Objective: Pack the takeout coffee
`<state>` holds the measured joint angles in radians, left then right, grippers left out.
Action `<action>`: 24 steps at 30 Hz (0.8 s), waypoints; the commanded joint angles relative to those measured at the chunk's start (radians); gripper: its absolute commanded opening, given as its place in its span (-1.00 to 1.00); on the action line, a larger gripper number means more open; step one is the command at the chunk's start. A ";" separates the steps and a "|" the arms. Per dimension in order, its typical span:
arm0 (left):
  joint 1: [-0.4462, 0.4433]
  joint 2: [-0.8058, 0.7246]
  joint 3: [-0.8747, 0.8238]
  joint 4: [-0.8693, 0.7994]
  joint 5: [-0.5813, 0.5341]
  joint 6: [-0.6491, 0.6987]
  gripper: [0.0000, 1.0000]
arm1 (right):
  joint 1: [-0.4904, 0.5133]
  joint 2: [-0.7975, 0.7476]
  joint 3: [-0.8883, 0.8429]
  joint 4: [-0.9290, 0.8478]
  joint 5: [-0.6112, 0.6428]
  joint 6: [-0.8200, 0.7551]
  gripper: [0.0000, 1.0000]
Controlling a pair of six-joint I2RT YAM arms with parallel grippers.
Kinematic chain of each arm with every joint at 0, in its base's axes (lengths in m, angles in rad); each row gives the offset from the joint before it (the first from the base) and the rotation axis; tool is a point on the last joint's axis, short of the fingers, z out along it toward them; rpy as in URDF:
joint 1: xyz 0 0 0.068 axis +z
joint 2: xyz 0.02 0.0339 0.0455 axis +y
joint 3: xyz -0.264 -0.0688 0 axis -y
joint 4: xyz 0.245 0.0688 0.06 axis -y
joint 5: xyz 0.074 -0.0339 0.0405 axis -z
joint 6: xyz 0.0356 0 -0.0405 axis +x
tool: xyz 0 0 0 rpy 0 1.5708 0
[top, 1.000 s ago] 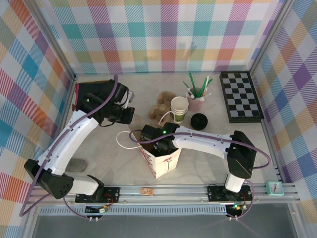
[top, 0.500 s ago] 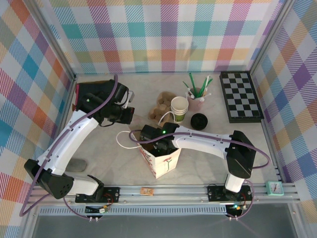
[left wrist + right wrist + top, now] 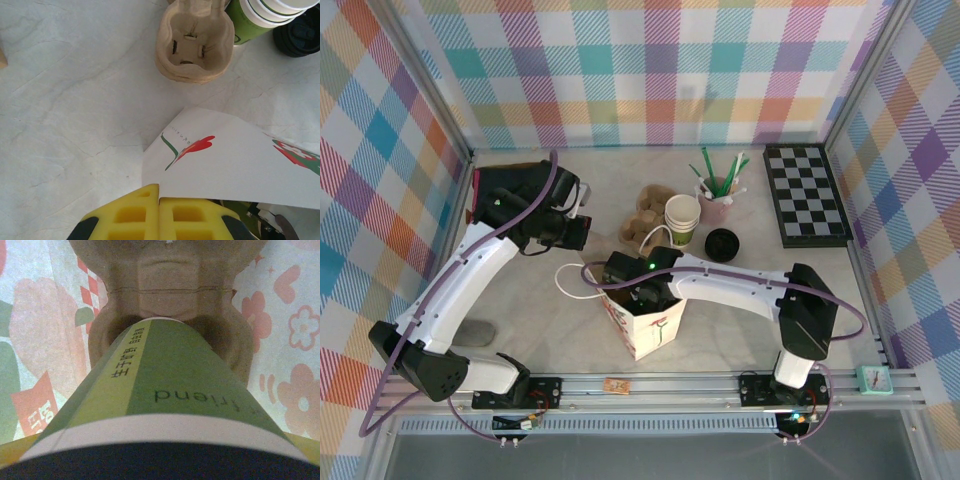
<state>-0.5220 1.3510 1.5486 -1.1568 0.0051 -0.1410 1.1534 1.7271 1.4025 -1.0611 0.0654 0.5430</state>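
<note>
Right wrist view: the takeout coffee [image 3: 170, 385] lies lengthwise under the lens, with its black lid nearest, then the white band, then the green body narrowing away. Its base sits at a pocket of a brown pulp carrier [image 3: 170, 275], and I cannot tell whether it is fully seated. Carrier and cup are both inside the paper bag [image 3: 285, 340], whose inner walls show pink flowers and hearts. Thin yellow slivers show at both lower corners against the cup, so the right jaws are clamped on it near the lid.

From the top external view, the right gripper [image 3: 638, 297] reaches down into the open mouth of the bag, which stands upright on the table [image 3: 740, 320] near the front middle. A white cord handle [image 3: 570, 285] loops out from the bag's left side.

The left gripper [image 3: 582, 232] hangs behind and to the left of the bag, apart from it. In the left wrist view its yellow pads [image 3: 135, 215] are pressed flat together, and I cannot tell whether anything thin is caught between them. The bag's white side with a red and green mark lies just beyond them.

Behind the bag stand a pile of spare pulp carriers [image 3: 645, 215], then a stack of white-and-green cups [image 3: 682, 220] just to their right, and a loose black lid [image 3: 722, 243] near the stack. A pink cup of green straws [image 3: 717, 195] and a chessboard [image 3: 806, 195] sit further back on the right.
</note>
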 commanded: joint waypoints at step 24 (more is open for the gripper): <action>0.024 -0.044 -0.011 0.060 -0.081 -0.006 -1.00 | 0.016 -0.008 -0.076 -0.075 -0.038 0.029 -0.28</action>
<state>-0.5220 1.3499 1.5394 -1.1507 0.0063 -0.1413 1.1534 1.7054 1.3666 -1.0393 0.0578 0.5465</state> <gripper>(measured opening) 0.057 0.821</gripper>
